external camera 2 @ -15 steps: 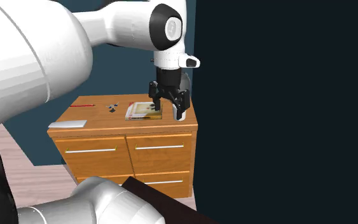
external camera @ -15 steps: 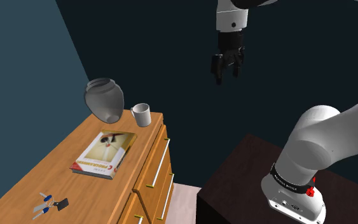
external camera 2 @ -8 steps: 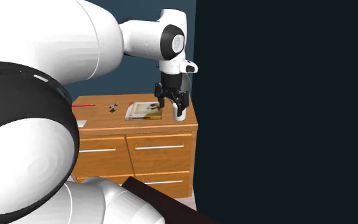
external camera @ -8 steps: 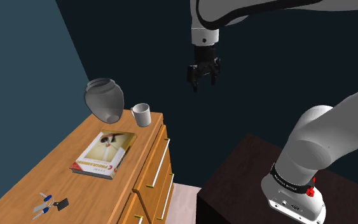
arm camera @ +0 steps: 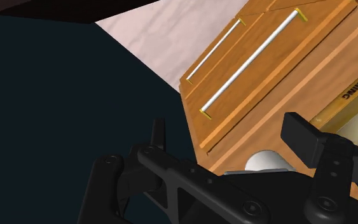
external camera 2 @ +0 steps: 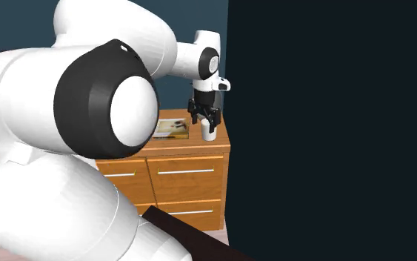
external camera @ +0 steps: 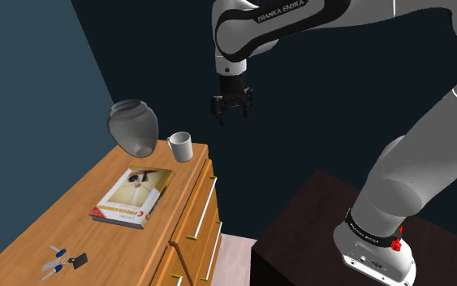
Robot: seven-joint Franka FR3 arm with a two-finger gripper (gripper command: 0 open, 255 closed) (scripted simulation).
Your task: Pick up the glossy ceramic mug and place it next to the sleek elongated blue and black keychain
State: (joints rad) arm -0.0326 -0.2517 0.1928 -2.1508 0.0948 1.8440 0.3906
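hand (external camera: 231,114) hangs in the air above the far right corner of the wooden desk (external camera: 72,219), fingers spread and gripping nothing. a grey vase (external camera: 133,127) stands at the far end, a book (external camera: 135,195) lies mid-desk, the white mug (external camera: 181,147) sits upright just right of the vase, and the blue and black keychain (external camera: 62,260) lies at the near end, well apart.

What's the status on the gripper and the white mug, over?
Black two-finger gripper open, empty, hovering above small white mug. Mug upright on wooden dresser corner, beside grey vase. Book lies between it and blue-and-black keychain.
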